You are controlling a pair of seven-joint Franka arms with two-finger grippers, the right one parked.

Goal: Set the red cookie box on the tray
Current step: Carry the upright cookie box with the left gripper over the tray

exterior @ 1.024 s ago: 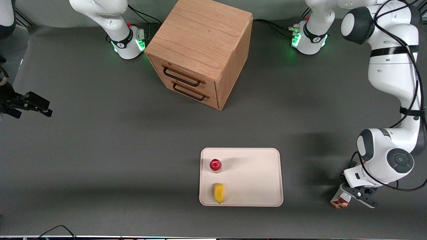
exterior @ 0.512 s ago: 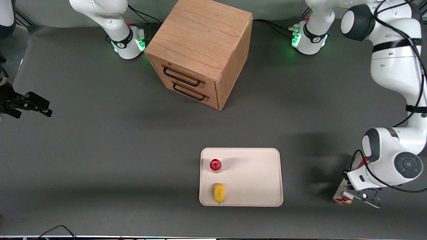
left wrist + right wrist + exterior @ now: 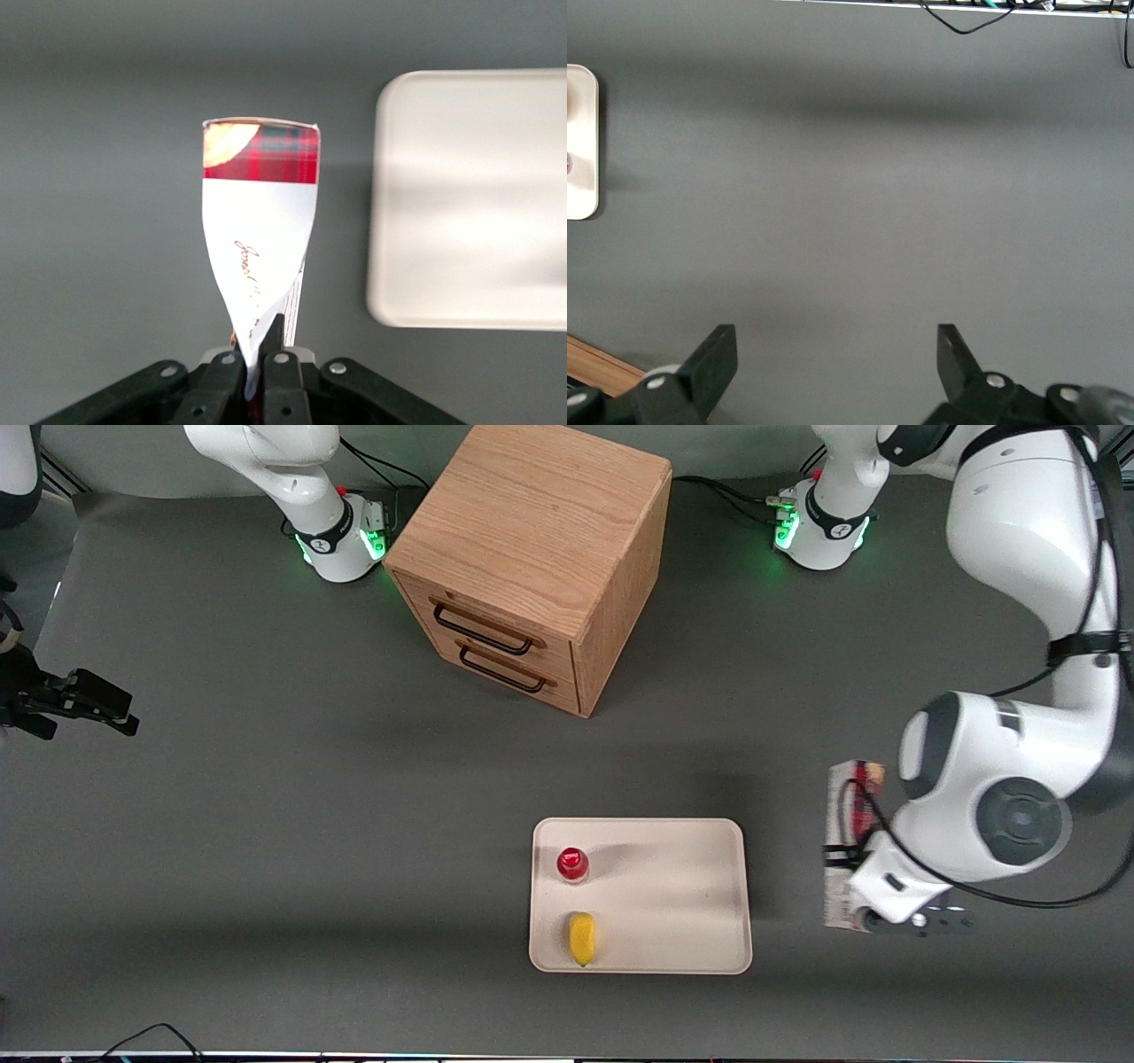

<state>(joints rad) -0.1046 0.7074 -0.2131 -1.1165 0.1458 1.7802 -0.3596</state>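
One red cookie box (image 3: 849, 841) is held up in the air by the gripper (image 3: 261, 354), pinched tight around its middle, near the tray (image 3: 673, 895) toward the working arm's end. It should be carried over the bare part and set down flat, away from the red-capped bottle (image 3: 572, 864) and yellow thing (image 3: 581, 938).

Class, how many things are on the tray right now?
2: a red-capped bottle and, nearer the camera, a yellow item on the tray. The gripper holds the cookie box beside it.
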